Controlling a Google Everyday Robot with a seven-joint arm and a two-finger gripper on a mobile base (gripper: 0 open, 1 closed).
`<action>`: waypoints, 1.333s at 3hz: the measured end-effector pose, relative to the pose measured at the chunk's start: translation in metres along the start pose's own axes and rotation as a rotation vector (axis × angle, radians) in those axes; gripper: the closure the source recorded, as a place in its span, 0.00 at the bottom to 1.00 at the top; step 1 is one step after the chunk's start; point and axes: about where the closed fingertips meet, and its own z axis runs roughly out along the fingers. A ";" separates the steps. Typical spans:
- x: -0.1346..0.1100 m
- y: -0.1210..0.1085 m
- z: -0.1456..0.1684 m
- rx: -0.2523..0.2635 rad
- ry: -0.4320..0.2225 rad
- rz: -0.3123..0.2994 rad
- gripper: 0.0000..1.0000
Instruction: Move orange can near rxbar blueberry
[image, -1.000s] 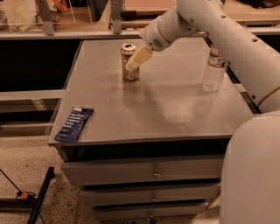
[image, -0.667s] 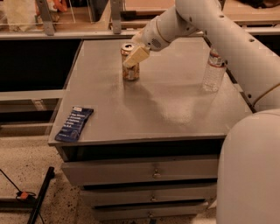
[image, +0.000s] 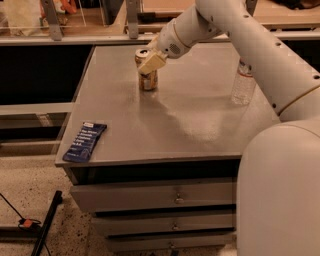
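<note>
The cream pincer (image: 150, 61) meets the upright orange-gold metal can (image: 148, 80) on the grey worktop (image: 200, 110); its grip cannot be told. The flat dark-blue bar wrapper (image: 85, 141) lies well apart.

White rounded arm (image: 260, 47), small dark screws (image: 278, 44); cream claw (image: 150, 63) at orange can (image: 148, 81).

Warm glare on table (image: 195, 122); gripper (image: 149, 63) at orange can (image: 148, 81).
</note>
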 end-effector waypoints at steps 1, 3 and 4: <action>-0.024 0.026 -0.017 -0.050 0.002 -0.015 1.00; -0.037 0.038 -0.008 -0.104 -0.044 -0.047 1.00; -0.045 0.066 -0.003 -0.181 -0.095 -0.052 1.00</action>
